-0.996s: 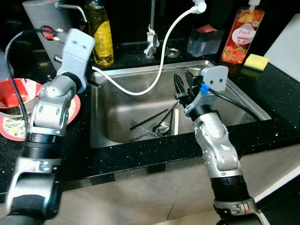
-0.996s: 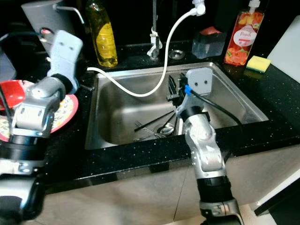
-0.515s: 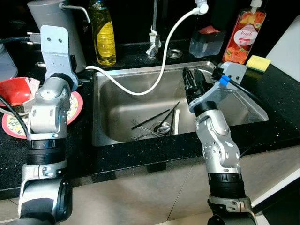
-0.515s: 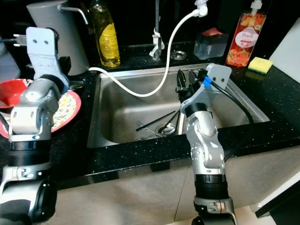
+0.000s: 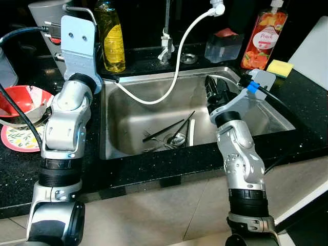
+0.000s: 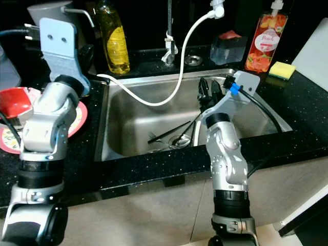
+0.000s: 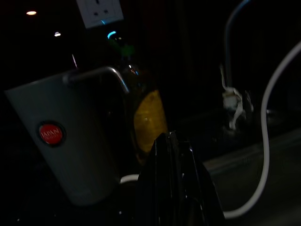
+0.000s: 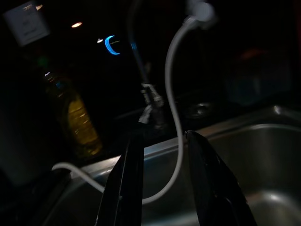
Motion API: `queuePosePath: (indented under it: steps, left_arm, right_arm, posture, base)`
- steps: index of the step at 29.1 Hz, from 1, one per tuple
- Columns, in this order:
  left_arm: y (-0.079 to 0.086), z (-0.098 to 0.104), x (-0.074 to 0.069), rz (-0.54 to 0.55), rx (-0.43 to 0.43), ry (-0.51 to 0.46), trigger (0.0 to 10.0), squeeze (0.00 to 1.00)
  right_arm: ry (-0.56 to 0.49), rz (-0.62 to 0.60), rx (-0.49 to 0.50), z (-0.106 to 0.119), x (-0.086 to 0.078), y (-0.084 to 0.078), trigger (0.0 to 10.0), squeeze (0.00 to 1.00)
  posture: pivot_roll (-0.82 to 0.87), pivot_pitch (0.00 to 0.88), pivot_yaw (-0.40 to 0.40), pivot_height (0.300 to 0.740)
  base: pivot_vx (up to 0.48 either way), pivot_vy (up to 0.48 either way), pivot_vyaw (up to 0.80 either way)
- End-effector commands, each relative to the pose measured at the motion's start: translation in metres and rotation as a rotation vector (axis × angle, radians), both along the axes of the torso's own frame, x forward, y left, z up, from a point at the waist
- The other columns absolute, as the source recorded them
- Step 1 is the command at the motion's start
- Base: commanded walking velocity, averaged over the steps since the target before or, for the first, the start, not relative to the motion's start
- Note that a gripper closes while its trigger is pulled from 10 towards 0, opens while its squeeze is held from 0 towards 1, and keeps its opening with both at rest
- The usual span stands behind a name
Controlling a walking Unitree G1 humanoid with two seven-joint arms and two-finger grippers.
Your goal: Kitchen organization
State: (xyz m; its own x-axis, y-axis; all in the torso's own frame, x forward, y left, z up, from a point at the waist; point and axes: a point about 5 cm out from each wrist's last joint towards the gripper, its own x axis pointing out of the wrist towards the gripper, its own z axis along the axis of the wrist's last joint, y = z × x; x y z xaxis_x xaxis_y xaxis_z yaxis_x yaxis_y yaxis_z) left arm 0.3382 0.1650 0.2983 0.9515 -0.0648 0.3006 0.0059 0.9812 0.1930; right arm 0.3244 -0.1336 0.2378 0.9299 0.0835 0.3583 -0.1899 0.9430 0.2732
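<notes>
So the right end effector [image 8: 162, 155] is hanging over the steel sink [image 5: 128, 123], fingers spread with a clear gap and nothing between them. Down at the bottom of the sink there's a little pile of chopsticks [image 5: 169, 128] and cutlery by the drain. The left end effector [image 7: 171, 141] is up near the grey kettle [image 7: 61, 141] and the yellow oil bottle [image 5: 113, 38], fingers pressed together, empty. White hose [image 5: 177, 72] loops into the sink. Red bowl [image 5: 20, 100] sits on a floral plate [image 5: 18, 141] on the black tabletop [image 5: 307, 102], left of the sink.
</notes>
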Motion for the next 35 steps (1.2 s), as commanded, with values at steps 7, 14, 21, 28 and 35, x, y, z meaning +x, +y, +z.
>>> queuePosePath:
  steps: [7, 14, 21, 28, 35]
  left_arm:
    - [0.008, -0.016, -0.004, 0.014, -0.108, 0.023, 10.0, 0.00]
    - [0.013, -0.021, -0.008, 0.041, -0.154, 0.010, 10.0, 0.00]
    - [0.014, -0.023, -0.013, 0.037, -0.162, 0.019, 10.0, 0.00]
    - [0.012, -0.018, -0.006, 0.030, -0.158, -0.003, 10.0, 0.00]
    - [0.009, -0.019, -0.004, 0.012, -0.149, 0.006, 10.0, 0.00]
  right_arm:
    - [0.013, 0.038, -0.070, -0.005, -0.003, 0.010, 10.0, 0.00]
    - [0.028, 0.067, -0.116, -0.005, -0.001, 0.011, 10.0, 0.00]
    - [0.029, 0.070, -0.109, -0.004, 0.003, 0.013, 10.0, 0.00]
    - [0.023, 0.064, -0.100, -0.005, 0.003, 0.015, 10.0, 0.00]
    - [0.025, 0.026, -0.096, -0.005, 0.003, 0.006, 10.0, 0.00]
  posture:
    - [0.04, 0.000, -0.007, 0.740]
    - [0.05, 0.000, -0.054, 0.740]
    - [0.07, 0.000, -0.050, 0.740]
    - [0.06, 0.000, -0.036, 0.740]
    - [0.05, 0.000, -0.008, 0.740]
  base:
    - [0.000, 0.000, 0.00]
    - [0.000, 0.000, 0.00]
    - [0.000, 0.000, 0.00]
    - [0.000, 0.000, 0.00]
    - [0.000, 0.000, 0.00]
